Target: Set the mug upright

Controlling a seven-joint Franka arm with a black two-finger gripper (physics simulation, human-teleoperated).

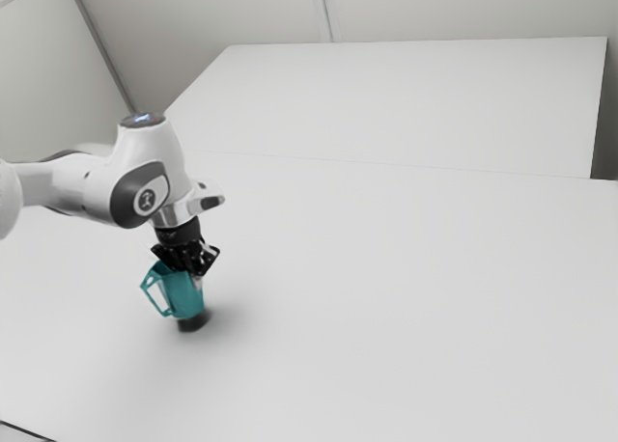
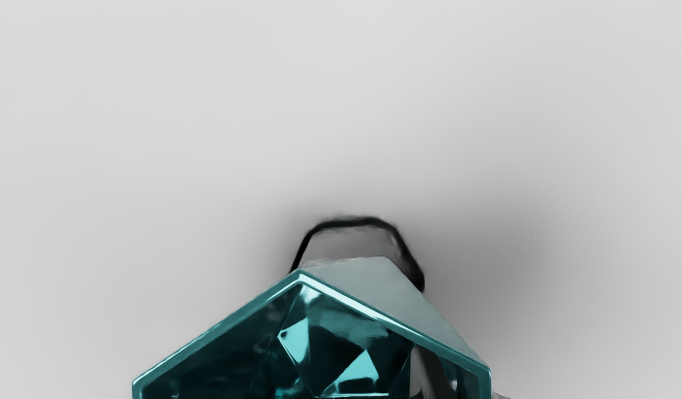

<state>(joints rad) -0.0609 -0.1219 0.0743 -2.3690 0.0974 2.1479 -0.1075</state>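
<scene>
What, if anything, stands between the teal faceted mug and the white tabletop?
A dark shape shows just below the mug, against the tabletop; I can't tell whether it's solid or shadow. No other obstacle visible.

"What's the worktop (image 1: 406,297) like?"

"Pale, smooth and plain, with a soft shadow (image 2: 485,260) spreading over part of it."

"And what's lying on it?"

"There's a small dark patch (image 1: 192,323) right under the teal mug (image 1: 181,293). I can't tell whether that's an object or just shade, nor whether the mug actually touches the worktop."
</scene>
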